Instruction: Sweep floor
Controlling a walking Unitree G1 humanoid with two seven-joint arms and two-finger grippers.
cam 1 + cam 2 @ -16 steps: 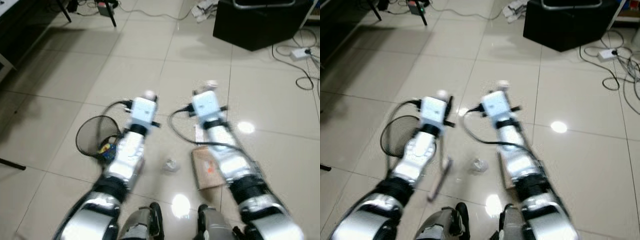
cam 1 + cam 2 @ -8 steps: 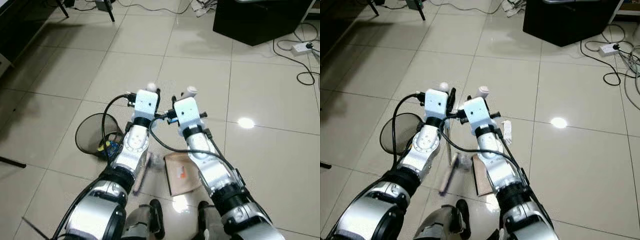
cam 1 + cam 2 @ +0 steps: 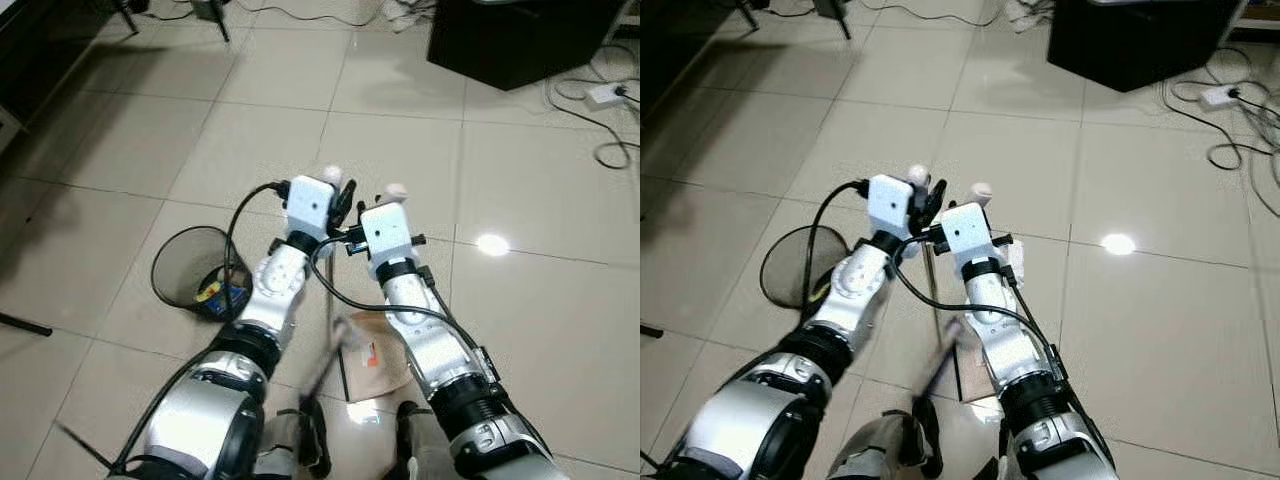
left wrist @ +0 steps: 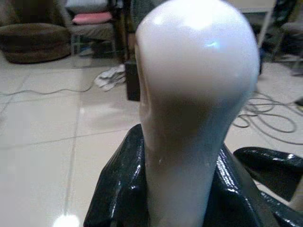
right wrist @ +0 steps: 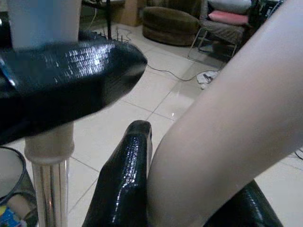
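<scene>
My left gripper (image 3: 338, 193) is shut on the white rounded top of a broom handle (image 4: 196, 94), held between its black fingers (image 4: 118, 189). The broom's metal shaft (image 3: 331, 295) slants down between my arms to a blurred brush (image 3: 320, 372) by my feet. Close beside it, my right gripper (image 3: 390, 198) is shut on the pale dustpan handle (image 5: 227, 132). The brown dustpan (image 3: 377, 352) lies flat on the tiles under my right forearm, and the brush is at its left edge. No litter can be made out through the blur.
A black wire waste bin (image 3: 192, 268) with colourful rubbish stands on the floor left of my left arm. A black box (image 3: 520, 40), a power strip (image 3: 604, 93) and loose cables (image 3: 612, 150) lie at the far right. Dark furniture (image 3: 40, 50) lines the far left.
My two arms have come together and shifted a little to the right. The broom's brush has swung across the floor to the dustpan's left edge. The crumpled scrap seen earlier is lost in blur.
</scene>
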